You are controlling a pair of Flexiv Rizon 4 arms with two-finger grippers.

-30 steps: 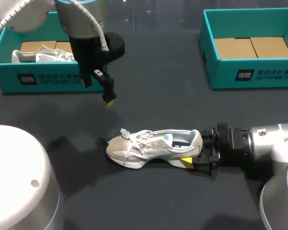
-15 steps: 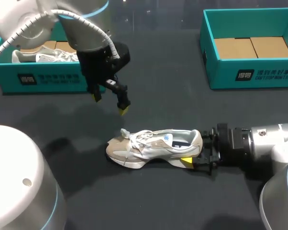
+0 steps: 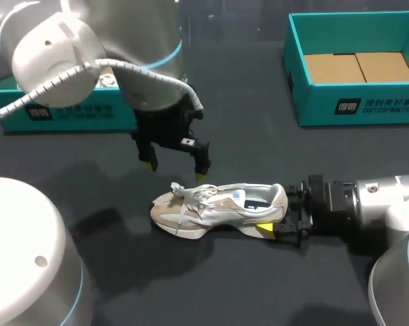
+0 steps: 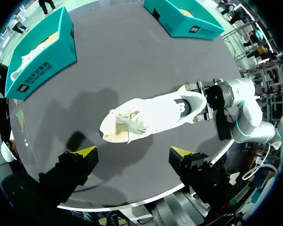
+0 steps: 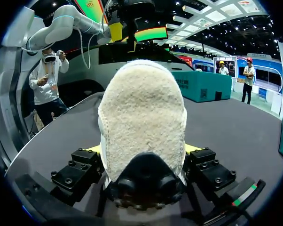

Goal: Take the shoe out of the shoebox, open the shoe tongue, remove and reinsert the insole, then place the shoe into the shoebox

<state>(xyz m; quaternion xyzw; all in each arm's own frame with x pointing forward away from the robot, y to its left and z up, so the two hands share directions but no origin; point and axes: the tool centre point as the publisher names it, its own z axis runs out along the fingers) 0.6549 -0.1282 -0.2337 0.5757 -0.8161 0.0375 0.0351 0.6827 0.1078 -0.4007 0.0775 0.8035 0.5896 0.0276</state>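
Your shoe lies mid-counter, toe toward 9 o'clock. The right pincer clamps its heel from 3 o'clock. The left pincer hangs spread wide at the shoe's 11 o'clock. The teal shoebox at 2 o'clock bears black print, probably a logo.

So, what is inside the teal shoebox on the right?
Only a brown cardboard floor shows inside the shoebox; its near wall hides the front strip of that floor.
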